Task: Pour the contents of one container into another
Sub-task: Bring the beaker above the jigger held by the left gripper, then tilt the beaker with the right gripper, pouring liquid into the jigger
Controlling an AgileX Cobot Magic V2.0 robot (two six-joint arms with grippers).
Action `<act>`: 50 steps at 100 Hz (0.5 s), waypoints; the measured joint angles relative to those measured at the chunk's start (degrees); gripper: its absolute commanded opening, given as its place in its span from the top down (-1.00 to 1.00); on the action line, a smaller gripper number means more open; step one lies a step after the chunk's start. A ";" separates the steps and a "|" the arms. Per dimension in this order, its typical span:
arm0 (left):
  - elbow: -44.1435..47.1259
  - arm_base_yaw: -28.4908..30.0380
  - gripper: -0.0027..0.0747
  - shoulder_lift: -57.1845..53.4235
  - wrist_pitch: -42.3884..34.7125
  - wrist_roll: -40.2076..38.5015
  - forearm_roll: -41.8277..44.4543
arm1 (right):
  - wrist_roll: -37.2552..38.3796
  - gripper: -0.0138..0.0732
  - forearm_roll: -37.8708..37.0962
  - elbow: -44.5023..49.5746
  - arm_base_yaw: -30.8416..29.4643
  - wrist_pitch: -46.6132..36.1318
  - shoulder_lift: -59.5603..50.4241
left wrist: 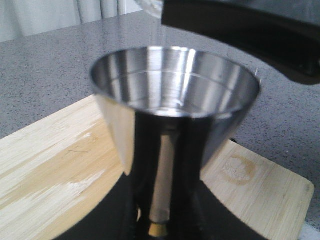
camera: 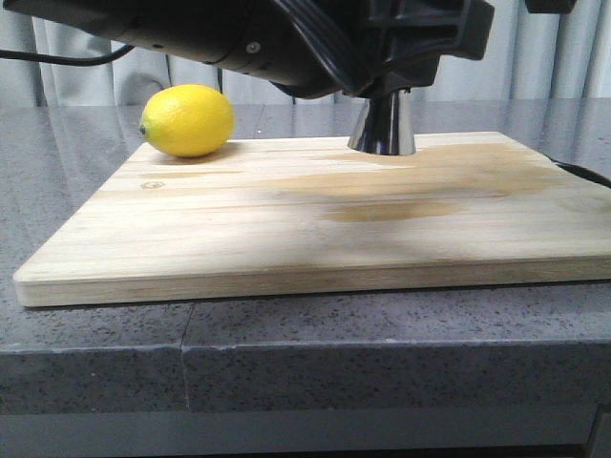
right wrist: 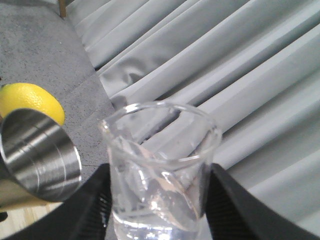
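Beaker [right wrist: 159, 170] sits tipped between the right gripper's [right wrist: 157, 210] dark fingers [right wrist: 90, 210], which clamp its sides, lip next to the jigger's [left wrist: 175, 115] open cup. The left gripper [left wrist: 160, 220] grasps the jigger's waist, its foot above the cutting board [camera: 315, 229].

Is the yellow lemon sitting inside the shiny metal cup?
No, the lemon rests on the back left corner of the wooden board, well apart from the metal cup.

Lemon [camera: 187, 120] sits at the board's [camera: 286, 229] far left corner; jigger [camera: 383, 124] is held in the air above the board; the near board lies open.
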 measured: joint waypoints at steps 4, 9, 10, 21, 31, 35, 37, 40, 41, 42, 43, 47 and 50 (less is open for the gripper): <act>0.00 0.00 0.98 0.00 0.05 0.00 0.00 | -0.76 0.14 0.00 0.00 0.00 0.00 0.00; 0.00 0.00 0.98 0.00 0.05 0.00 0.00 | -1.36 0.14 -0.10 0.00 0.00 0.00 0.00; 0.00 0.00 0.98 0.00 0.05 0.00 0.00 | -1.51 0.14 -0.10 0.00 0.00 0.00 0.00; 0.00 0.00 0.98 0.00 0.05 0.00 0.00 | -2.77 0.14 -0.22 0.00 0.00 0.00 0.00; 0.00 0.00 0.98 0.00 0.14 0.00 0.00 | -4.05 0.14 -0.44 0.00 0.00 0.00 0.00; 0.00 0.00 0.98 0.00 0.14 0.00 0.00 | -4.37 0.14 -0.60 0.00 0.00 0.00 0.00; 0.00 0.00 0.98 0.00 0.14 0.00 0.00 | -4.56 0.14 -0.68 0.00 0.00 0.00 0.00; 0.00 0.00 0.98 0.00 0.14 0.00 0.00 | -5.03 0.14 -0.98 0.00 0.00 0.00 0.00; 0.00 0.00 0.98 0.00 0.14 0.00 0.00 | -5.17 0.14 -1.00 0.00 0.00 0.00 0.00; 0.00 0.00 0.98 0.00 0.14 0.00 0.00 | -5.32 0.14 -1.08 0.00 0.00 0.00 0.00; 0.00 0.00 0.98 0.00 0.14 0.00 0.00 | -5.49 0.14 -1.21 0.00 0.00 0.00 0.00; 0.00 0.00 0.98 0.00 0.14 0.00 0.00 | -5.86 0.14 -1.46 0.00 0.00 0.00 0.00; 0.00 0.00 0.98 0.00 0.14 0.00 0.00 | -6.01 0.14 -1.67 0.00 0.00 0.00 0.00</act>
